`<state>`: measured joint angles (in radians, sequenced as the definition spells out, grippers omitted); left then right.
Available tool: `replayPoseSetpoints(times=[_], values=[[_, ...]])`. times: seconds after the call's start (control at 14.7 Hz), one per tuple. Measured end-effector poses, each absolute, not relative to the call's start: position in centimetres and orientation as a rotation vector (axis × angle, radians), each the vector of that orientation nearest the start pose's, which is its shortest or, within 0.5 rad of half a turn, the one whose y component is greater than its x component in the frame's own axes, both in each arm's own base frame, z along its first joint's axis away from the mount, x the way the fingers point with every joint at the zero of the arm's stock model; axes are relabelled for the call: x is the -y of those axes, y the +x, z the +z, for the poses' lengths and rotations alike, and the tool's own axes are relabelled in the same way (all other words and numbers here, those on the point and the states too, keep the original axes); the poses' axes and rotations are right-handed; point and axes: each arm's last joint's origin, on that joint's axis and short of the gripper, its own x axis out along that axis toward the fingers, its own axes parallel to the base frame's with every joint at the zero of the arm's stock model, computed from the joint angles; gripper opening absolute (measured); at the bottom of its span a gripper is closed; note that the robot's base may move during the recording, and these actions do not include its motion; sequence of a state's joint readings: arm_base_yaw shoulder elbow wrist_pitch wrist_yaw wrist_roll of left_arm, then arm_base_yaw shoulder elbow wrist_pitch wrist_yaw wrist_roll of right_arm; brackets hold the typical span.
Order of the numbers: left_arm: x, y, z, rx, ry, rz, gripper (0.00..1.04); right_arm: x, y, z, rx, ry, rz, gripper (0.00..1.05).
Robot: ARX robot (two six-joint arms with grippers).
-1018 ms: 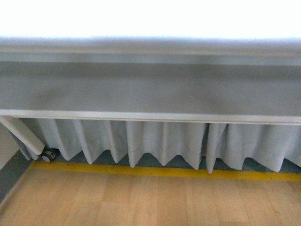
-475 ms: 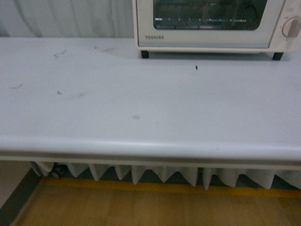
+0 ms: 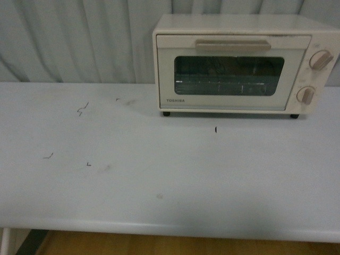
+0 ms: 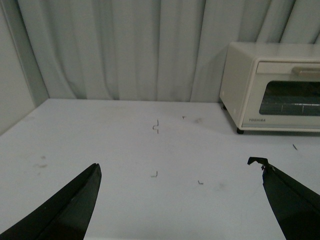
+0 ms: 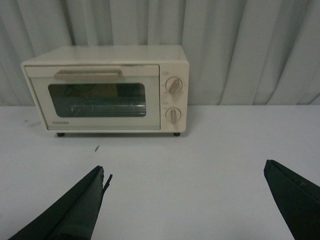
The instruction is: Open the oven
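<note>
Left claw [image 4: 176, 165]: dark fingers spread wide, gripping nothing, hanging above the tabletop. Right claw [image 5: 185, 169]: likewise spread wide, holding nothing.

We log the oven [image 3: 234, 66] at about 1 o'clock on the table in the front view, back against the far edge. From the right wrist it lies ahead and to the left, beyond the fingers. From the left wrist it sits off to one side, partly cut by the frame.

- Body: small, boxy, cream-white, with black lettering [image 3: 174, 100] reading TOSHIBA at the door's 7 o'clock corner.
- Door: closed, flush with the body.
- Handle [image 3: 232, 45]: beige bar, level, at 12 o'clock of the window.
- Window [image 3: 228, 75]: dark glass with rounded corners. The wire rack [image 3: 228, 85] shows faintly through it.
- Upper knob [image 3: 321, 59] and lower knob [image 3: 306, 95]: beige, stacked at 3 o'clock of the door.
- Feet [image 3: 166, 113]: short, black.

A small dark speck [image 3: 215, 129] lies on the table near the oven, at its 6 o'clock. The table [image 3: 159, 175] is pale and matte, with thin dark marks [image 3: 82, 110] well apart from the oven at its 8 o'clock. A pale pleated curtain [image 3: 79, 42] hangs behind, at 12 o'clock.
</note>
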<state>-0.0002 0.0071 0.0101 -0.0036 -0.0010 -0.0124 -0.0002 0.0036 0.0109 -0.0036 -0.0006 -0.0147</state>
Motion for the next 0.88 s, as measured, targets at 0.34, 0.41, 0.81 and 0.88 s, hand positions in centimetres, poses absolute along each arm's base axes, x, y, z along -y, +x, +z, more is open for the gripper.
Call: replayPoseSetpoints(times=[0.34, 0.41, 0.81, 0.88], values=[[0.0, 9.75, 16.61, 0.0, -0.01, 0.0, 0.98, 0.0, 9.72, 16.65, 0.003, -0.014, 0.0, 0.98], [0.0, 9.75, 16.6, -0.001, -0.01, 0.0, 0.98, 0.0, 9.73, 16.65, 0.003, -0.014, 0.0, 0.98], [0.0, 9.75, 16.61, -0.001, -0.011, 0.0, 0.98, 0.0, 9.73, 16.65, 0.002, -0.014, 0.0, 0.98], [0.0, 9.75, 16.61, -0.001, -0.01, 0.0, 0.98, 0.0, 9.73, 16.65, 0.003, -0.014, 0.0, 0.98]])
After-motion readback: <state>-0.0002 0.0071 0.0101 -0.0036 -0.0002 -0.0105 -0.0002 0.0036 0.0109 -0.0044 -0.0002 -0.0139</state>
